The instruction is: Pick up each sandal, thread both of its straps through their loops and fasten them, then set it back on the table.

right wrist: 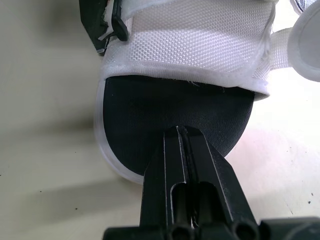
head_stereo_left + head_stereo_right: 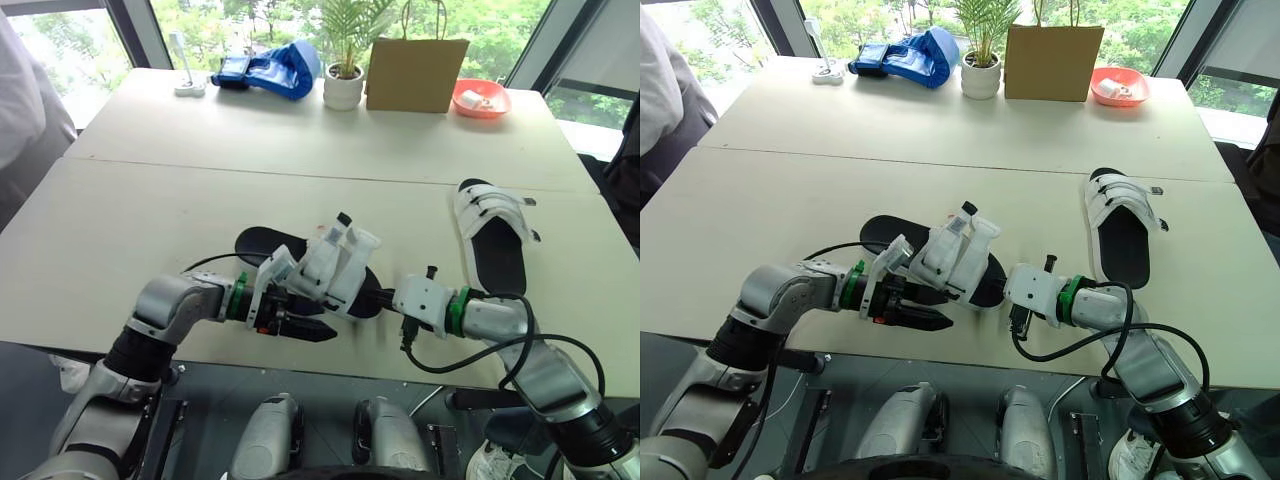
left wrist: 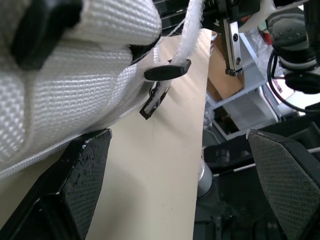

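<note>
A sandal with a black sole and white straps lies near the table's front edge, its straps standing up loose. My left gripper is open beside its strap side. In the left wrist view the white webbing sits just above one finger, and a strap end with a black tab hangs free. My right gripper is shut, its tips resting on the black toe end of the insole. A second sandal lies flat further right, straps across it.
At the table's far side stand a blue bag, a potted plant, a brown paper bag and a red bowl. A person's sleeve shows at the left edge. The table's front edge is close below my grippers.
</note>
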You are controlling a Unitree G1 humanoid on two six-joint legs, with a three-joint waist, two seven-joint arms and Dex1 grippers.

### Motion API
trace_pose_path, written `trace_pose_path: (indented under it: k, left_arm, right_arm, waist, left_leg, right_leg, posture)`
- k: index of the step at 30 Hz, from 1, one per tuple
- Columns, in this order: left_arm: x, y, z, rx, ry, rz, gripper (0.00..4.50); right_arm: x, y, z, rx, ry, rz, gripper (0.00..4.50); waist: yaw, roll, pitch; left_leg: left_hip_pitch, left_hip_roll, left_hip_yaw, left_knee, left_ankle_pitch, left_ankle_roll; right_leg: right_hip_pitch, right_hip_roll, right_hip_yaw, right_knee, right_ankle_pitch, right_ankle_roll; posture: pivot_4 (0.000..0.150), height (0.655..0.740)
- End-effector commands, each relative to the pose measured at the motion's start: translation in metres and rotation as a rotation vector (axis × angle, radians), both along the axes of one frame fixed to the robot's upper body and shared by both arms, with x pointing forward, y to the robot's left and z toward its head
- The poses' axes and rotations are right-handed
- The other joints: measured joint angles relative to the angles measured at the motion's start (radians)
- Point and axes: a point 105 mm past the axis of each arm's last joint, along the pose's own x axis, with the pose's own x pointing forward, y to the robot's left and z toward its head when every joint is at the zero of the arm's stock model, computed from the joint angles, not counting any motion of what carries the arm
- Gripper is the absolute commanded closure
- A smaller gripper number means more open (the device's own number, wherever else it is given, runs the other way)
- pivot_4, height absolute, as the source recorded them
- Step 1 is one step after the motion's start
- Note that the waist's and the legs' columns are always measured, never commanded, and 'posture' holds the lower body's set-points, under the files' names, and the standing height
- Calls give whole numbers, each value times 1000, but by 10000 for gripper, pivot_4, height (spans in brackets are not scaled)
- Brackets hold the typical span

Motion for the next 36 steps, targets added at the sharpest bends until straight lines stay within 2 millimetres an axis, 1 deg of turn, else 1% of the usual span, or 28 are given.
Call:
trace_pose_path:
  k: [1, 8, 13, 18, 19, 20, 21, 27, 28, 34, 36]
  left_arm:
    - [4, -4, 25, -67, -50, -13, 191]
    - [-2, -3, 34, -79, -52, -46, 191]
    - [0, -7, 39, -91, -55, -41, 191]
    - [1, -11, 39, -98, -56, -34, 191]
    - [1, -12, 36, -95, -52, -32, 5253]
    - [1, -13, 35, -92, -49, -31, 8290]
    - [1, -14, 33, -87, -47, -31, 12716]
    - [2, -16, 23, -48, -46, -27, 42908]
    - [2, -16, 20, -34, -52, -31, 44016]
    - [-8, -8, 0, 72, -72, -95, 44016]
    - [-12, -4, -4, 74, -60, -111, 44016]
  right_arm:
    - [-10, -3, -28, -42, 110, -1, 45000]
    - [-10, -2, -29, -48, 108, 3, 45000]
    - [-9, -2, -29, -48, 106, 5, 45000]
    - [-9, -2, -29, -47, 105, 6, 45000]
    - [-9, -2, -29, -46, 105, 5, 45000]
    - [-9, -2, -29, -46, 105, 4, 45000]
    - [-9, -2, -29, -46, 104, 3, 45000]
    - [-9, -2, -28, -45, 101, -2, 45000]
    - [-9, -2, -28, -45, 101, -3, 45000]
    - [-9, -3, -28, -43, 102, -6, 45000]
    - [-10, -3, -29, -44, 103, -5, 45000]
  waist:
    - [0, 0, 0]
    - [-1, 0, 0]
    - [-1, 0, 0]
    - [-1, 0, 0]
    - [-1, 0, 0]
    - [-1, 0, 0]
    - [-1, 0, 0]
    - [-1, 0, 0]
    - [-1, 0, 0]
    - [-1, 0, 0]
    - [-1, 0, 0]
  left_leg:
    - [0, 0, 0, 0, 0, 0]
    - [0, 0, 0, 0, 0, 0]
    - [0, 0, 0, 0, 0, 0]
    - [0, 0, 0, 0, 0, 0]
    - [0, 0, 0, 0, 0, 0]
    - [0, 0, 0, 0, 0, 0]
    - [0, 0, 0, 0, 0, 0]
    - [0, 0, 0, 0, 0, 0]
    - [0, 0, 0, 0, 0, 0]
    - [0, 0, 0, 0, 0, -1]
    - [0, 0, 0, 0, 0, -1]
  right_leg:
    - [0, 0, 0, 0, 0, 0]
    - [1, 0, 0, 0, 0, 0]
    - [1, 0, 0, 0, 0, 0]
    - [1, 0, 0, 0, 0, 0]
    - [1, 0, 0, 0, 0, 0]
    - [1, 0, 0, 0, 0, 0]
    - [1, 0, 0, 0, 0, 0]
    - [1, 0, 0, 0, 0, 0]
    - [1, 0, 0, 0, 0, 0]
    - [1, 0, 0, 0, 0, 0]
    - [1, 0, 0, 0, 0, 0]
  posture:
    - [1500, 7209]
    - [1500, 7209]
    - [1500, 7209]
    - [1500, 7209]
    - [1500, 7209]
    - [1500, 7209]
    - [1500, 7209]
    - [1500, 7209]
    - [1500, 7209]
    - [1500, 7209]
    - [1500, 7209]
